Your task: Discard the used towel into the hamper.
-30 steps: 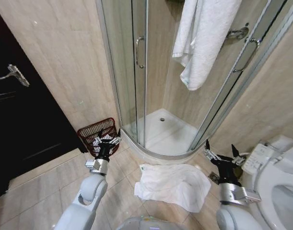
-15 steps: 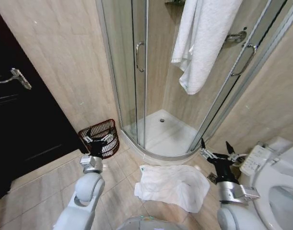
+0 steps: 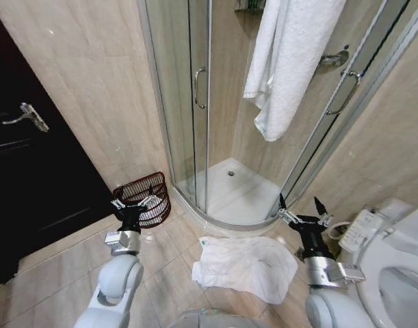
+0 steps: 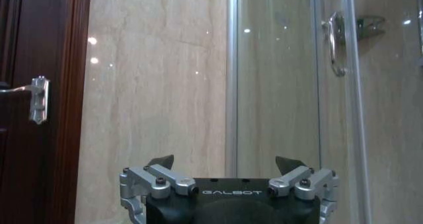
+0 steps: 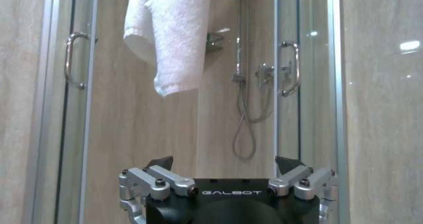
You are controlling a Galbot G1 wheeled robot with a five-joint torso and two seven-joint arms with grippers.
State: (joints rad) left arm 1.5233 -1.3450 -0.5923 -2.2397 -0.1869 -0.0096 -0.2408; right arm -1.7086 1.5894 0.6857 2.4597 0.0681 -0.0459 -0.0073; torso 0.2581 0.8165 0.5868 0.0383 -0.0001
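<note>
A crumpled white towel (image 3: 246, 266) lies on the tiled floor in front of the shower tray, between my two arms. The hamper (image 3: 144, 197), a small dark reddish-brown open-weave basket, stands on the floor against the wall left of the shower. My left gripper (image 3: 132, 203) is raised and open just in front of the hamper, empty. My right gripper (image 3: 299, 211) is raised and open to the right of the towel, also empty. The left gripper (image 4: 225, 163) faces the wall and shower door edge. The right gripper (image 5: 225, 163) faces the open shower.
A glass shower enclosure (image 3: 195, 102) with a white tray (image 3: 232, 191) is straight ahead, a white towel (image 3: 291, 61) hanging over its door. A dark wooden door (image 3: 31, 171) stands left. A toilet (image 3: 400, 260) is at the right.
The whole picture has shifted, so the camera moved. Both arms have drawn slightly left in view. The towel on the floor lies as before.
</note>
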